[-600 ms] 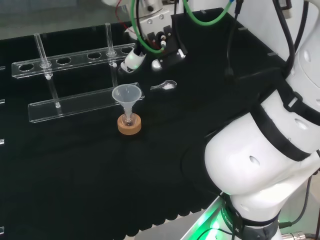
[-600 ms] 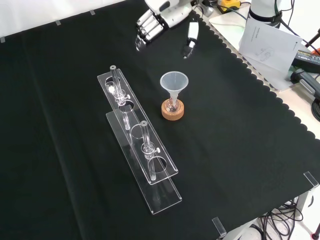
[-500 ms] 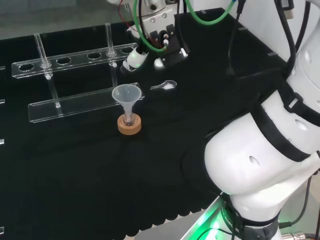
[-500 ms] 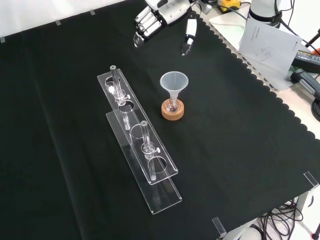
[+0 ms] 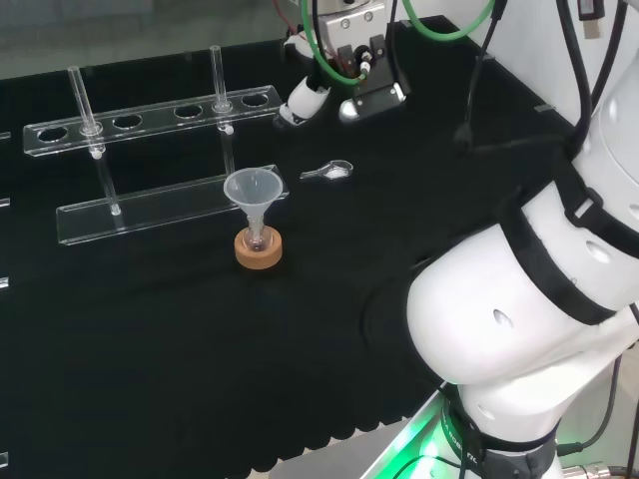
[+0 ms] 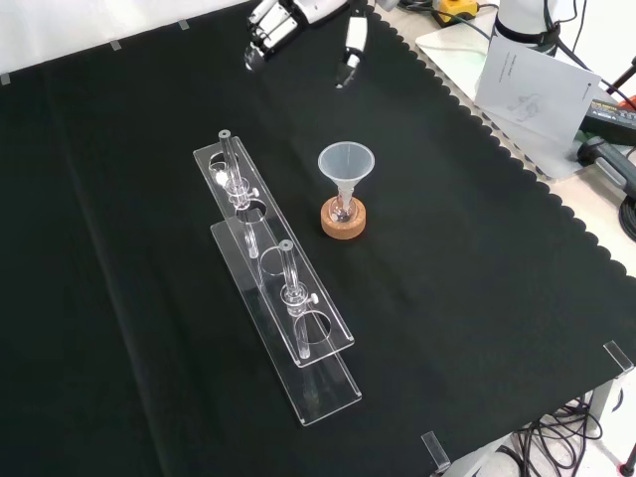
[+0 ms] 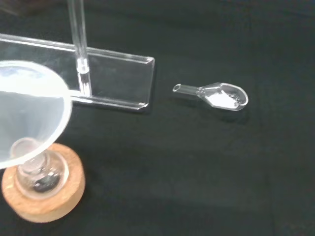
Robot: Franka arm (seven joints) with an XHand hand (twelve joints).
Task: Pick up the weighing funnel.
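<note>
While the weighing funnel [image 5: 332, 172] lay untouched on the black cloth [image 5: 150, 339], I noted the head view first. It sat well inside the bench, nearer the far edge than the funnel [image 5: 254, 190] on its cork ring [image 5: 259, 249], and just off the right end of the clear rack [image 5: 150, 210]. My hand [image 5: 357, 70] hung above the cloth beyond it, closer to the far edge. Its fingers [image 5: 303, 98] were relaxed and spread from the thumb, and they held nothing. Half a second earlier it had hung over the rack's right end. Since then it had shifted right and toward the far edge. The weighing funnel had not moved.

Front view: my hand [image 6: 298, 12] was at the top edge of the cloth, higher and further left than before, with fingers and thumb apart and empty. The funnel [image 6: 345, 164] and the rack [image 6: 283, 298] stood as they had.

Wrist view: the weighing funnel [image 7: 216, 95] lay flat with its stem pointing toward the rack [image 7: 113, 81]. A little white powder sat in its bowl. It lay apart from the funnel [image 7: 29, 108] and the cork ring [image 7: 47, 199].

Judgement: this was repositioning rather than a reach. The pick-up had not begun, and a descent and closing on the piece were still needed. The powder called for keeping the bowl level.
</note>
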